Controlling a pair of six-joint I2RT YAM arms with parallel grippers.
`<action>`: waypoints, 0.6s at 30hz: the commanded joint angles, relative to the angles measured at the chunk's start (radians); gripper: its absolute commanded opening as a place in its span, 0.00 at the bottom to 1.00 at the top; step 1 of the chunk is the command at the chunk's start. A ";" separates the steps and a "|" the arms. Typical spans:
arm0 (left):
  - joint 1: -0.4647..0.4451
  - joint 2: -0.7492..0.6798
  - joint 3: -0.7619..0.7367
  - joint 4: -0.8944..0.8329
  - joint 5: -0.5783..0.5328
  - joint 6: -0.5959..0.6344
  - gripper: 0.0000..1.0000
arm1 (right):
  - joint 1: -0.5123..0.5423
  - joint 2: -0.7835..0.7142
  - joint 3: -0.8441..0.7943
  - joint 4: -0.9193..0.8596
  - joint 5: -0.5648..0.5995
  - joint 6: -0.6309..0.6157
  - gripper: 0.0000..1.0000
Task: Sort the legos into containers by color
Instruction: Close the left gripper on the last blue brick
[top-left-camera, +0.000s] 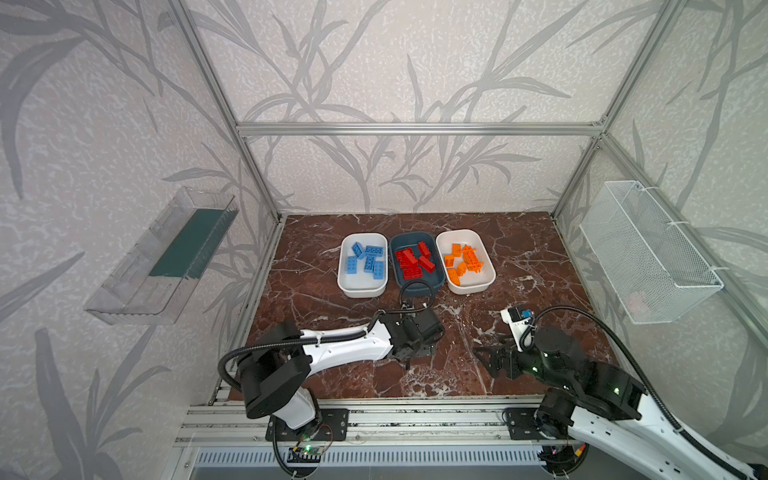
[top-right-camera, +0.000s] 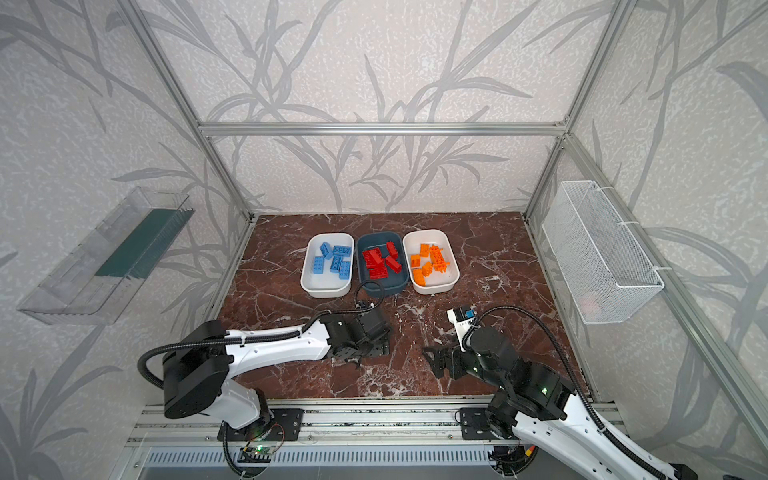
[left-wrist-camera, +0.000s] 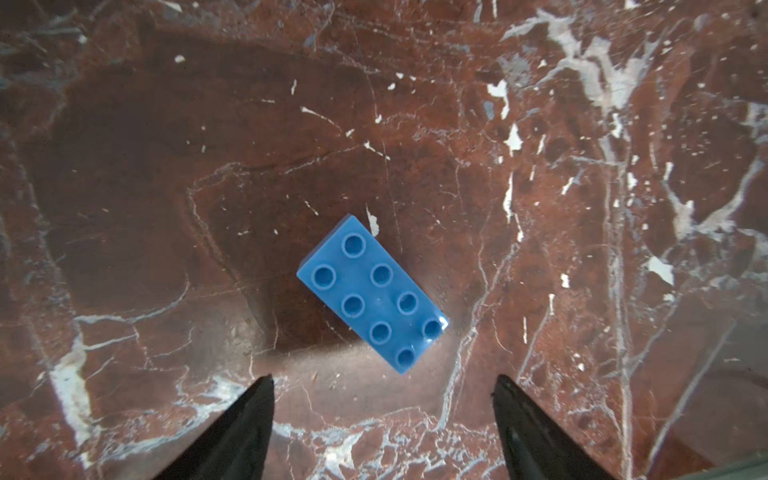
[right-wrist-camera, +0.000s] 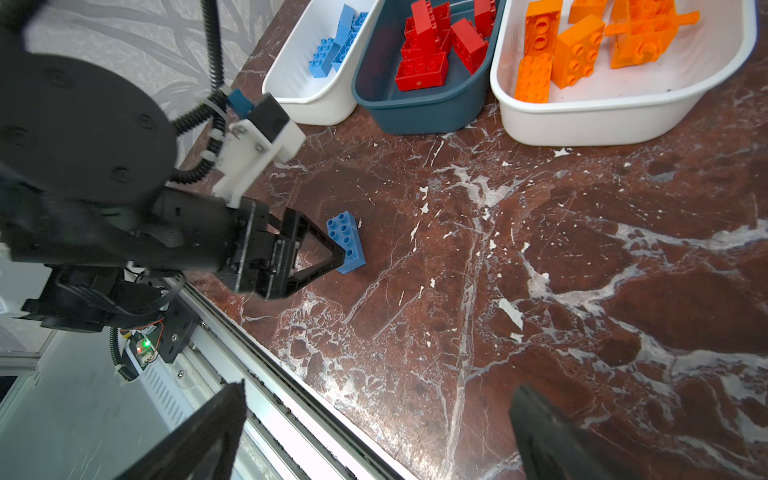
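1. The right arm (top-left-camera: 582, 374) crouches low over the marble table (top-left-camera: 519, 257), its right claw (right-wrist-camera: 379, 386) spread and empty.
2. The left arm (top-left-camera: 345, 345) stretches toward the middle with its wrist bent down. The left claw (left-wrist-camera: 384, 377) is spread, and a blue brick (left-wrist-camera: 372, 293) lies flat just beyond its tips.
3. Behind them, a white tub (top-left-camera: 361, 286) holds blue legos (top-left-camera: 368, 259), a teal tub (top-left-camera: 409, 240) holds red legos (top-left-camera: 411, 262), and another white tub (top-left-camera: 478, 280) holds orange legos (top-left-camera: 465, 262).

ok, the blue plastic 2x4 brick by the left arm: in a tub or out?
Out. The blue plastic brick lies studs up on the brown marble tabletop.

The marble table (top-left-camera: 519, 257) carries three tubs (right-wrist-camera: 415, 112) and one blue brick (left-wrist-camera: 372, 293)
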 joint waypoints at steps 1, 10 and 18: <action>-0.002 0.037 0.069 -0.017 -0.033 -0.028 0.84 | -0.003 -0.032 -0.018 -0.040 0.015 0.009 0.99; 0.029 0.141 0.116 -0.033 -0.017 -0.026 0.85 | -0.003 -0.059 -0.043 -0.030 -0.006 0.005 0.99; 0.050 0.216 0.129 -0.024 0.009 -0.020 0.83 | -0.003 -0.037 -0.061 0.010 -0.021 -0.012 0.99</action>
